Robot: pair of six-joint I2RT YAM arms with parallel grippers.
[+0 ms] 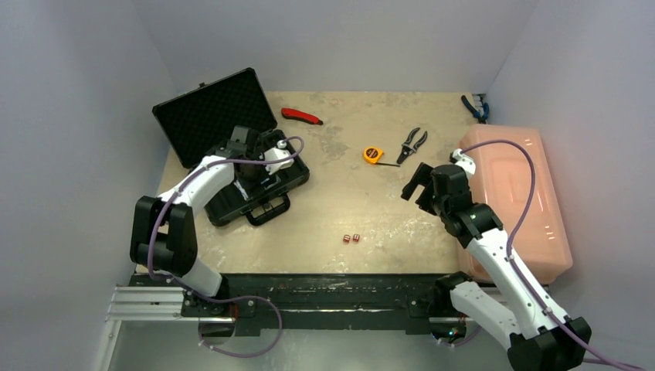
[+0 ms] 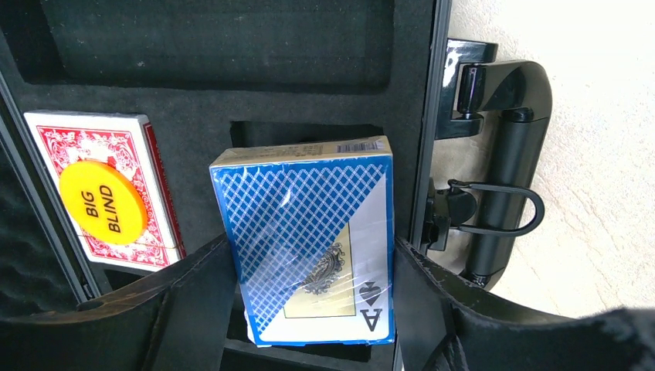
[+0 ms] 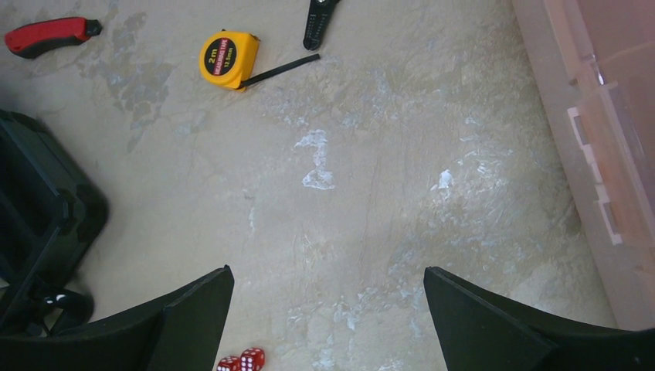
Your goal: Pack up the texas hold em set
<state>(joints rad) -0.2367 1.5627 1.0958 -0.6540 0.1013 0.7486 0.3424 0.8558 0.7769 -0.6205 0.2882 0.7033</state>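
A yellow tape measure (image 1: pixel 372 154) lies on the worn beige table (image 1: pixel 347 205), its blade drawn out a little toward the black pliers (image 1: pixel 413 144) just beside it. A red utility knife (image 1: pixel 301 116) lies farther left, blue-handled pliers (image 1: pixel 475 108) in the far right corner, and a pink lidded bin (image 1: pixel 516 197) along the right side

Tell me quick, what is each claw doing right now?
Left gripper: closed on the blue card deck, over the black case.
Right gripper: open, holding nothing.

Glossy blue deck (image 2: pixel 309 239) (cellophane), matt foam (image 2: pixel 216 46).
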